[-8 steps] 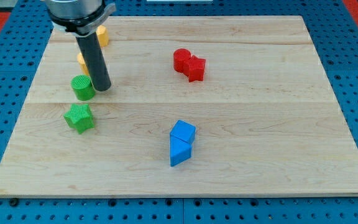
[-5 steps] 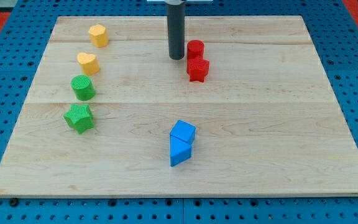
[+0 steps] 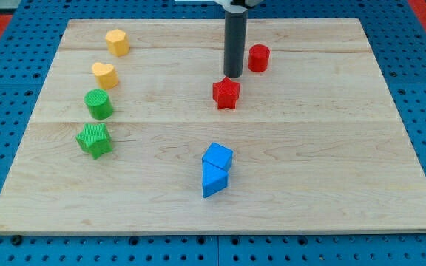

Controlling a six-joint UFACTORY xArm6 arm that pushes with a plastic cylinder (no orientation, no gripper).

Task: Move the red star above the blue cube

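Observation:
The red star (image 3: 226,94) lies on the wooden board (image 3: 331,148), near the middle and toward the view's top. The blue cube (image 3: 218,157) sits below it, toward the view's bottom, touching a blue wedge-shaped block (image 3: 213,179). My tip (image 3: 232,75) stands just above the red star, close to its upper edge. A red cylinder (image 3: 257,58) lies to the right of the rod, a little apart from it.
At the view's left stand a yellow block (image 3: 117,42), a yellow heart (image 3: 104,74), a green cylinder (image 3: 98,103) and a green star (image 3: 94,140), in a column. The board rests on a blue pegboard table (image 3: 6,111).
My tip has moved right, from the green cylinder to between the two red blocks. The red cylinder slid to the upper right; the red star shifted down and a little left.

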